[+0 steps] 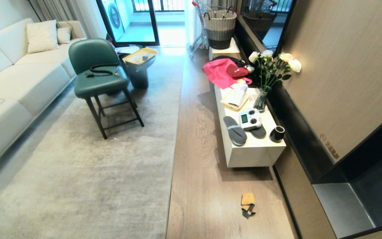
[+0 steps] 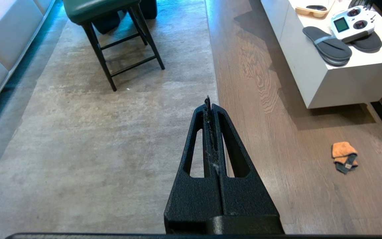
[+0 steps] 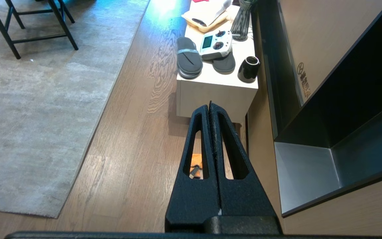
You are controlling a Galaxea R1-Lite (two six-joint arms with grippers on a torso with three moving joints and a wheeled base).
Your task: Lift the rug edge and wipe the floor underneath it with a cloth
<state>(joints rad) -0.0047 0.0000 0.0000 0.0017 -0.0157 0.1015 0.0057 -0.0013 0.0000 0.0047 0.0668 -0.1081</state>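
Observation:
The pale grey rug lies flat, and its rug edge (image 1: pixel 174 149) (image 2: pixel 211 49) (image 3: pixel 104 99) runs straight along the brown plank floor (image 1: pixel 204 186) (image 2: pixel 293 172) (image 3: pixel 134 139). The small orange cloth (image 1: pixel 248 204) (image 2: pixel 343 156) lies crumpled on the floor in front of the white bench. My left gripper (image 2: pixel 210 101) hangs shut and empty above the rug edge. My right gripper (image 3: pixel 210 103) is shut and empty high above the cloth (image 3: pixel 196 160), which shows through a finger slot. Neither arm appears in the head view.
A white low bench (image 1: pixel 257 156) holds slippers, a remote controller, a black cup, a flower vase and pink fabric. A green chair (image 1: pixel 96 71) stands on the rug, with a sofa (image 1: pixel 18 79) at the left. A dark wall cabinet (image 1: pixel 360 186) lines the right side.

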